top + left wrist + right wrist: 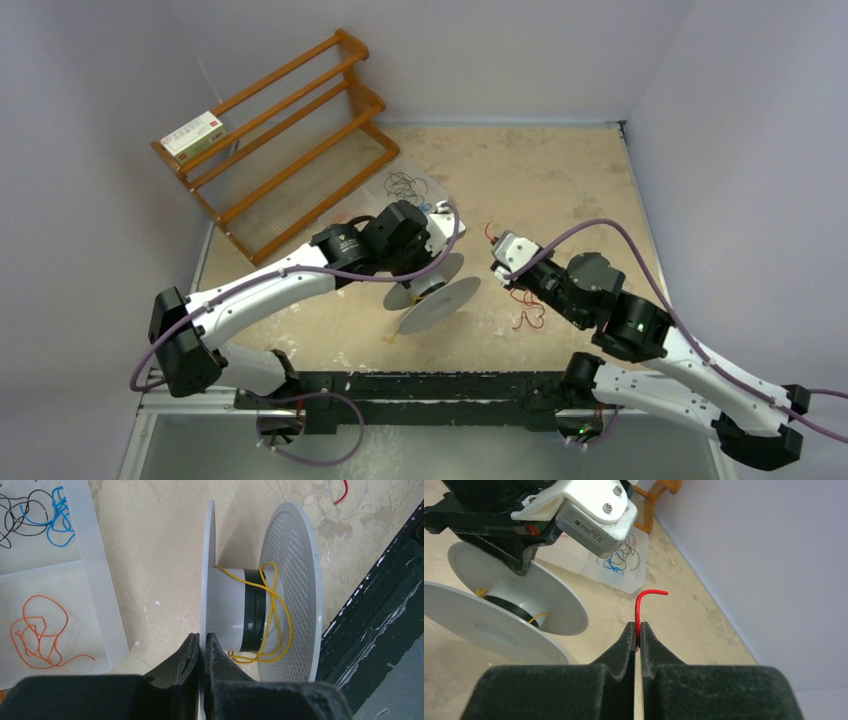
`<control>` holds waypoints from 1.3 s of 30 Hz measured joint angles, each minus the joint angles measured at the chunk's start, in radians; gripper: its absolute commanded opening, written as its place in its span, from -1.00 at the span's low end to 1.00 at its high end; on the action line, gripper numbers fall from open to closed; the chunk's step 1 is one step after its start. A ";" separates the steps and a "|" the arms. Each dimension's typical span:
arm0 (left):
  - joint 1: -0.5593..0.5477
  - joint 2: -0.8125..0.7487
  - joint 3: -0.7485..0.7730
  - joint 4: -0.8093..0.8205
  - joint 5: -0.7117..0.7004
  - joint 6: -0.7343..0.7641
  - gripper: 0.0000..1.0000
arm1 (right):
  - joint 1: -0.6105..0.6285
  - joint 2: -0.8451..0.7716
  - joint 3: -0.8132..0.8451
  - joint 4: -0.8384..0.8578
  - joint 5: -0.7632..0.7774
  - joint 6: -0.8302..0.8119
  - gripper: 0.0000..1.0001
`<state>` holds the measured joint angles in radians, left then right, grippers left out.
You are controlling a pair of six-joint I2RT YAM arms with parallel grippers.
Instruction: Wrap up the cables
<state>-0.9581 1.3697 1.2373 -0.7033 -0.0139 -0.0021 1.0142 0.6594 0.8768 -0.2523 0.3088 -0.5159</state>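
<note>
Left pincer (202,641): fingers pressed together on the thin edge of 1 flange of the white spool (230,605), gripping it at the rim. The spool has 2 round flanges, the far one perforated, and a white hub with a black band. A yellow cable (274,605) hangs in a few loose loops around the hub, crossing the band, with slack sagging below. In the top view the spool sits tilted near the middle of the counter (560,190); whether it touches the surface cannot be told. Right pincer (637,630): fingers closed on the red cable (639,611), pinching it close to its end. A short length stands up out of the fingertips and hooks over to the right at the top. In the top view the rest of the red cable trails down from the pincer into a loose tangle on the counter just beside the right arm. The 2 pincers are near each other but apart, the spool left of the red cable's end. A clear tray (112,620) lies on the counter beyond the spool, just beside the left pincer. 1 compartment holds a black cable (20,510) and a blue cable (57,517) tangled together; the adjoining compartment holds an orange cable (37,635) in loose curls. A wooden rack (300,130) leans at the far left corner, with a small box (193,135) on its top rail.
</note>
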 measured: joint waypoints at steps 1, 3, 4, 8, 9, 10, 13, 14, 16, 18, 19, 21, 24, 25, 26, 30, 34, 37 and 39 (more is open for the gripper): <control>0.000 -0.005 -0.009 0.011 0.002 0.003 -1.00 | 0.000 -0.001 -0.014 0.013 -0.017 -0.001 -1.00; 0.000 -0.014 -0.026 0.035 0.003 0.007 -1.00 | 0.000 -0.005 -0.039 0.039 -0.044 -0.002 -1.00; 0.000 -0.016 -0.031 0.042 0.003 0.007 -0.98 | 0.000 -0.005 -0.048 0.048 -0.057 -0.003 -1.00; 0.000 -0.030 -0.053 0.071 0.003 0.006 -0.91 | -0.002 0.009 -0.087 0.079 -0.121 -0.014 -1.00; 0.000 -0.034 -0.058 0.076 0.003 0.006 -0.88 | -0.006 0.014 -0.093 0.079 -0.135 -0.018 -1.00; 0.000 -0.040 -0.064 0.079 0.003 0.006 -0.87 | -0.009 0.023 -0.096 0.078 -0.150 -0.022 -1.00; 0.000 -0.054 -0.078 0.085 0.002 0.004 -0.83 | -0.014 0.053 -0.096 0.062 -0.185 -0.033 -1.00; 0.000 -0.058 -0.083 0.089 0.000 0.003 -0.83 | -0.016 0.063 -0.095 0.051 -0.197 -0.038 -1.00; 0.000 -0.064 -0.092 0.095 -0.003 0.003 -0.82 | -0.018 0.083 -0.087 0.016 -0.216 -0.050 -1.00; 0.000 -0.076 -0.108 0.108 -0.010 0.003 -0.81 | -0.019 0.108 -0.066 -0.034 -0.244 -0.069 -1.00; 0.000 -0.077 -0.109 0.108 -0.010 0.003 -0.81 | -0.020 0.119 -0.052 -0.059 -0.257 -0.079 -1.00; 0.000 -0.087 -0.125 0.119 -0.014 0.003 -0.80 | -0.024 0.135 -0.023 -0.106 -0.290 -0.101 -1.00; 0.000 -0.097 -0.136 0.121 -0.020 -0.004 -0.78 | -0.045 0.155 0.021 -0.155 -0.347 -0.131 -1.00; 0.000 -0.098 -0.137 0.121 -0.021 -0.005 -0.77 | -0.061 0.162 0.032 -0.164 -0.369 -0.139 -1.00; 0.000 -0.098 -0.138 0.122 -0.023 -0.005 -0.75 | -0.084 0.171 0.045 -0.175 -0.396 -0.148 -1.00; 0.000 -0.107 -0.138 0.130 -0.032 -0.013 -0.67 | -0.172 0.227 0.097 -0.207 -0.504 -0.179 -1.00; 0.000 -0.132 -0.148 0.153 -0.040 -0.021 -0.58 | -0.205 0.270 0.106 -0.209 -0.595 -0.188 -1.00; 0.000 -0.150 -0.156 0.165 -0.050 -0.036 -0.52 | -0.221 0.283 0.106 -0.206 -0.653 -0.187 -1.00; 0.000 -0.158 -0.158 0.164 -0.060 -0.043 -0.49 | -0.241 0.289 0.106 -0.201 -0.697 -0.183 -1.00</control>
<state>-0.9581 1.2114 1.0790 -0.5392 -0.0742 -0.0456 0.7731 0.9482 0.9829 -0.4538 -0.3878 -0.6987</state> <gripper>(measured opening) 0.232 0.012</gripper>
